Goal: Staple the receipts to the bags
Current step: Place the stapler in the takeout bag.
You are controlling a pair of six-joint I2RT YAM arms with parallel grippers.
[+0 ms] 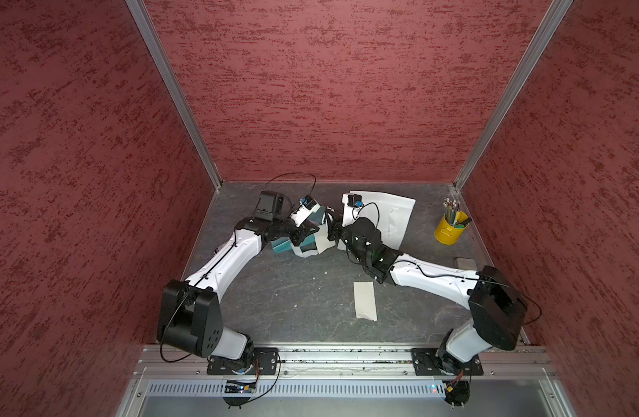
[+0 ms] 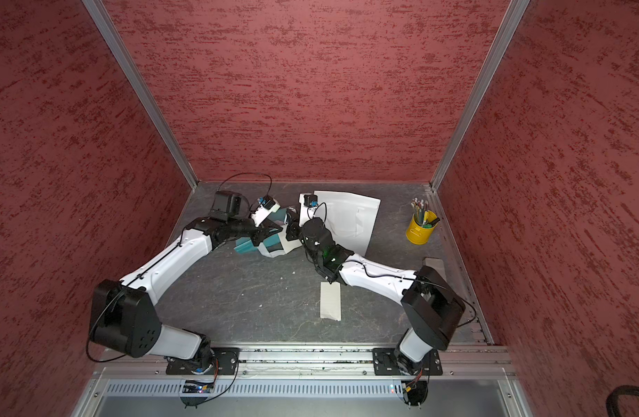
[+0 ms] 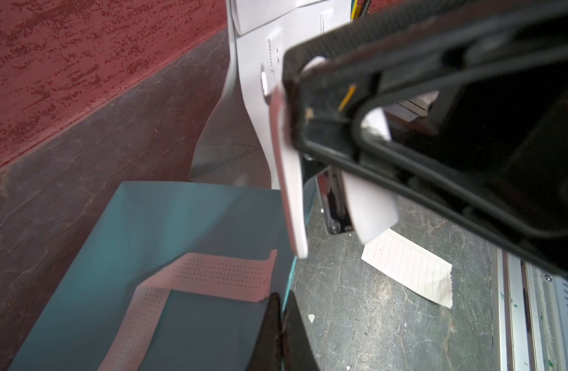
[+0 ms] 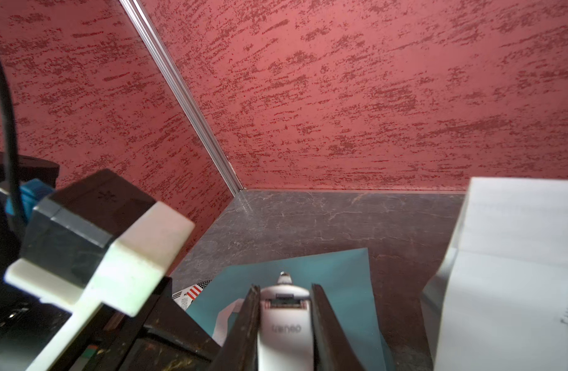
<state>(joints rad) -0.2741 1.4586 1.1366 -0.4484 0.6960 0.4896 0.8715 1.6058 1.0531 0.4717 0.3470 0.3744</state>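
Surface (image 1: 292, 296): dark grey with a stone-like pattern, scattered with small pale flecks. It is closed in on three sides by red textured walls (image 1: 329, 90), with aluminium posts at the two far corners. A metal rail (image 1: 347, 355) along the near edge carries both arm bases.

Task items: the teal bag (image 1: 280, 245) lies at the far middle of the surface, largely covered by both arms in both top views. The white bag (image 1: 394, 213) stands upright just to its right, and the right wrist overlaps its near-left corner. One receipt (image 1: 365, 300) lies alone on the bare surface nearer the rail, just beside the right forearm and well apart from both bags.

Left hand (image 3: 282, 298): fingers pressed together on the edge of the teal bag, beside its white strap handle (image 3: 212, 273).

Right hand (image 4: 285, 287): fingers clamped on either side of a small white stapler (image 4: 284, 327), whose nose sits over the teal bag.

Other items: a yellow cup (image 1: 448, 231) of pencils stands by the right wall, clear of the arms. A grey block (image 1: 464, 261) is partly hidden behind the right upper arm, and I cannot identify it.
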